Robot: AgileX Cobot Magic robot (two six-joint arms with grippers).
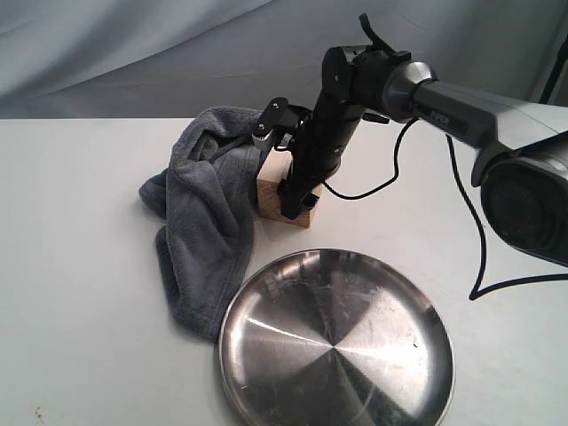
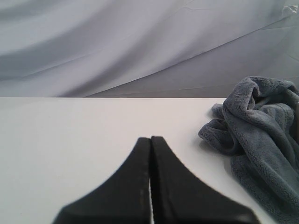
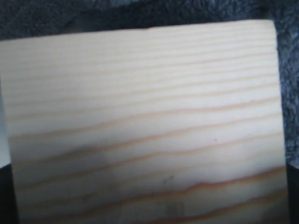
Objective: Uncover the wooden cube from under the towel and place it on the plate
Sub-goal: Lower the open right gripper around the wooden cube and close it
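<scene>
Exterior view: found the wooden cube point(image 1: 269, 197) bare on the table point(image 1: 80, 266), at 11 o'clock from the plate point(image 1: 337, 342) and apart from it, with the towel point(image 1: 204, 231) bunched against its 9 o'clock side. Noted the right gripper point(image 1: 297, 202) upright over the cube, jaws straddling it; cannot tell whether clamped. Recorded the left gripper point(image 2: 150, 142) pressed closed, holding nothing, in left wrist view

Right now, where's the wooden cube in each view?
Exterior: the wooden cube is mid-picture, against the right edge of the towel, beyond the plate.
Left wrist: only a thin sliver of it shows at the right edge, beside the towel.
Right wrist: it fills nearly the whole picture.
Shared landmark: the towel, at the right side of the left wrist picture and edging the right wrist picture.
</scene>
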